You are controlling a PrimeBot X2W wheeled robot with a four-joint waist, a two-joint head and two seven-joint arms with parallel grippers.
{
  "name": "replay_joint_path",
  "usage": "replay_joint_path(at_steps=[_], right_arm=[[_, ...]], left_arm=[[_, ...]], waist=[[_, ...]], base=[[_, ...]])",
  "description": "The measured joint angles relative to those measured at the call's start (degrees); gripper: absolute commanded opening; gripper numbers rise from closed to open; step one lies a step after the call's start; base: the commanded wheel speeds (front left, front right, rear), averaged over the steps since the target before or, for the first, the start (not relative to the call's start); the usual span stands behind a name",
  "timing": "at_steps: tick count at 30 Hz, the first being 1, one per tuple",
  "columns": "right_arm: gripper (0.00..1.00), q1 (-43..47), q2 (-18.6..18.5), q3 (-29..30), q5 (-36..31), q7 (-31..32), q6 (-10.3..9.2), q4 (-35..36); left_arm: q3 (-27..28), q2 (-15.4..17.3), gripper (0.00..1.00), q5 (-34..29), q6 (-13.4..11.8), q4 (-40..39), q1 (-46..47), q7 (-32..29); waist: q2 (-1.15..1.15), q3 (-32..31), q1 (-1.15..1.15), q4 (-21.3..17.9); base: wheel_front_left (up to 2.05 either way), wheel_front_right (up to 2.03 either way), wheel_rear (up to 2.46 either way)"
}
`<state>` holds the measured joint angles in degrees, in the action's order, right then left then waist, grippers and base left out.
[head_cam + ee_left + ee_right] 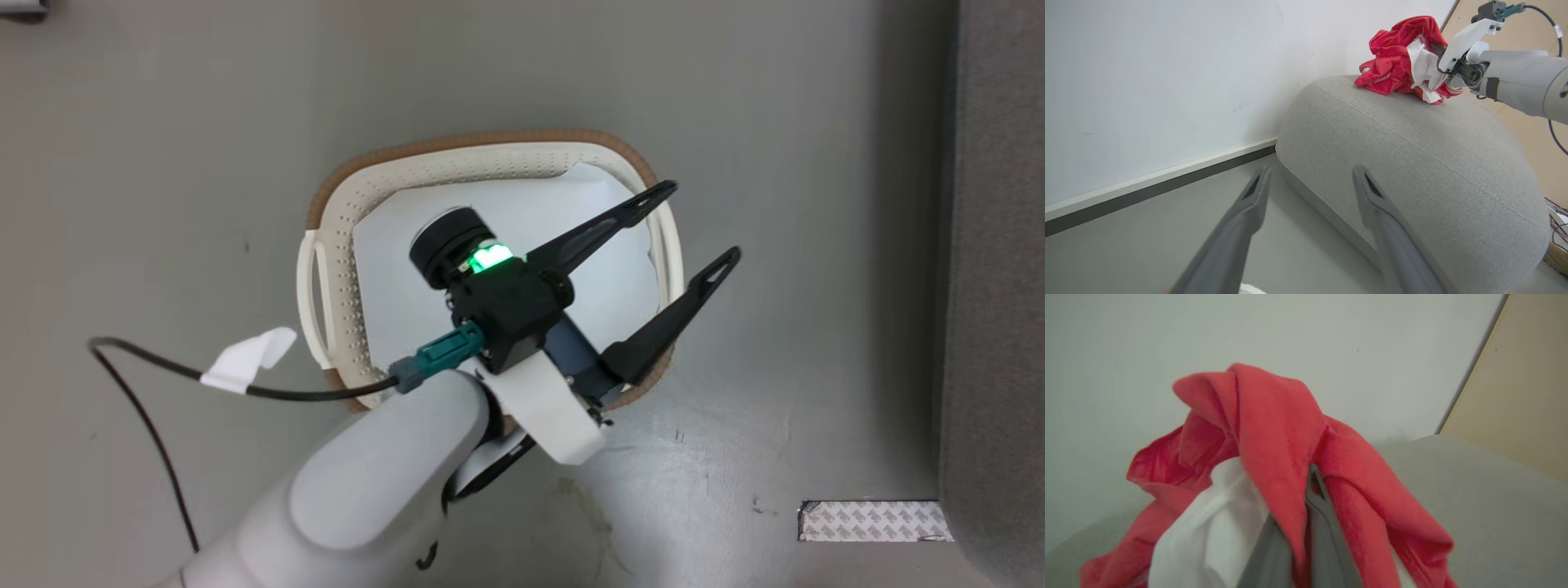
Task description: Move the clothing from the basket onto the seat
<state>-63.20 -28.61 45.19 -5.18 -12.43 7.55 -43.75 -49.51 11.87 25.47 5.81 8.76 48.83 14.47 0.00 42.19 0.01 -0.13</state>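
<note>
Left wrist view: the clothing (pixel 1396 61) is seen bunched in a red and white heap on top of the seat (pixel 1412 163), toward the seat's end farthest from the left gripper (pixel 704 221). The heap's lower folds are laid on the seat's grey upholstery. The right gripper (pixel 1306 486) is buried in the heap on the seat. A red fold is pinched between its two fingers (pixel 1327 539), which are drawn close together, and white fabric is bunched just beside them.

The basket (pixel 490 151) is set on the floor (pixel 163 163) apart from the seat, with a strip of floor left between them. A flat white liner sheet (pixel 531 212) is seen lying inside it. The left gripper is held above the basket's seat-side rim, with its fingers spread wide and pointed toward the seat. A black cable (pixel 139 359), tagged with white tape, is looped in the air above the floor on the side of the basket away from the seat.
</note>
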Motion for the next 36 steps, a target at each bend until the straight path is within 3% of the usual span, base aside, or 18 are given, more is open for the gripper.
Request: replay_joint_path(at_steps=[4, 5, 6, 7, 11, 17, 22, 28, 36], right_arm=[[0.05, 0.8, 1.9, 3.5, -4.4, -0.9, 0.0, -2.5], [0.33, 0.9, 2.1, 3.8, -5.5, -1.3, 0.0, -2.9], [0.51, 1.0, 2.3, 4.1, -6.4, -1.3, 0.0, -3.3], [1.0, 1.1, 2.4, 4.3, -6.8, -1.6, 0.0, -3.6], [1.0, 3.7, 3.1, 2.0, -9.4, -2.1, 0.0, -5.7], [1.0, 9.7, 5.0, -4.2, -7.8, -2.5, 0.0, -5.4], [1.0, 19.7, 8.2, -12.1, -2.0, -2.6, 0.0, 6.6], [1.0, 36.1, 13.5, -19.2, 4.6, -2.6, 0.01, 22.0], [1.0, 51.2, 18.7, -26.2, 7.8, -2.7, 0.0, 33.1]], left_arm=[[0.4, 1.6, 1.0, 0.4, -0.6, -0.2, -1.6, 0.0], [0.6, 1.8, 1.0, 0.5, -0.8, -0.3, -2.0, 0.0], [0.7, 1.9, 1.0, 0.7, -0.9, -0.3, -2.3, 0.0], [0.8, 2.0, 1.0, 0.8, -1.1, -0.3, -2.7, 0.1], [1.3, 2.1, 1.0, 1.5, -1.4, -0.1, -4.3, 0.2], [2.4, 2.0, 1.0, 3.2, -1.8, 1.3, -7.5, 0.3], [4.8, 2.4, 1.0, 4.4, -2.4, 2.2, -12.5, 0.6], [10.7, 2.5, 1.0, 4.5, -4.9, 2.4, -22.1, 0.7], [19.4, 2.5, 1.0, 3.1, -7.4, 3.9, -34.9, 0.7]], waist=[[0.0, 0.1, 0.0, -0.1], [0.0, -0.1, 0.0, -0.4], [0.0, -0.5, 0.0, -0.6], [0.0, -0.8, 0.0, -0.9], [0.0, -3.6, 0.0, -2.1], [0.0, -8.8, -0.01, -3.5], [0.0, -14.5, -0.02, -4.4], [0.0, -22.3, -0.03, -4.5], [0.0, -32.1, -0.04, -3.5]], base=[[0.0, 0.0, 0.0], [0.0, 0.0, 0.0], [0.0, 0.0, 0.0], [0.0, 0.0, 0.0], [0.0, 0.0, 0.0], [0.0, 0.0, 0.0], [0.0, 0.0, 0.0], [0.0, 0.0, 0.0], [0.0, 0.0, 0.0]])
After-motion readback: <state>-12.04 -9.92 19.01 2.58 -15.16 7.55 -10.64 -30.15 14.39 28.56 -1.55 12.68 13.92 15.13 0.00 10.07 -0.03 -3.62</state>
